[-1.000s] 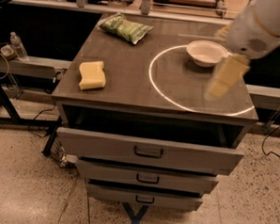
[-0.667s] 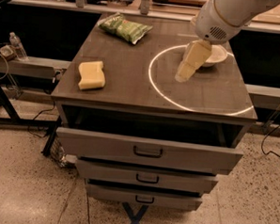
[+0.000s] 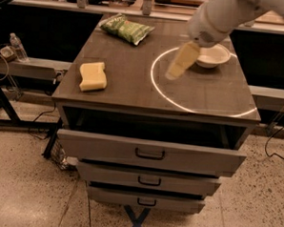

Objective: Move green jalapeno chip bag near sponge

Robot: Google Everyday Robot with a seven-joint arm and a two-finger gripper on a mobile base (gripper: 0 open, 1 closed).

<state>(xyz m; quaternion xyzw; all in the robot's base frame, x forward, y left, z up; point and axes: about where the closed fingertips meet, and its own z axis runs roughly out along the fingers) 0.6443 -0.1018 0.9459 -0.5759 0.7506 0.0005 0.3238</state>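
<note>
The green jalapeno chip bag (image 3: pixel 126 28) lies flat at the back left of the cabinet top. The pale yellow sponge (image 3: pixel 93 76) lies near the front left, well apart from the bag. My gripper (image 3: pixel 173 72) hangs from the white arm (image 3: pixel 218 17) over the middle of the top, just inside the left edge of a white circle. It is to the right of both the bag and the sponge, holds nothing, and touches neither.
A white round bowl (image 3: pixel 211 55) sits at the back right, just behind the gripper. The cabinet top (image 3: pixel 133 91) ends above a partly open top drawer (image 3: pixel 149 153). A water bottle (image 3: pixel 16 47) stands on a shelf at left.
My arm has swung left across the top, from the right side by the bowl to the left edge of the white circle. The bag, sponge and bowl have not moved.
</note>
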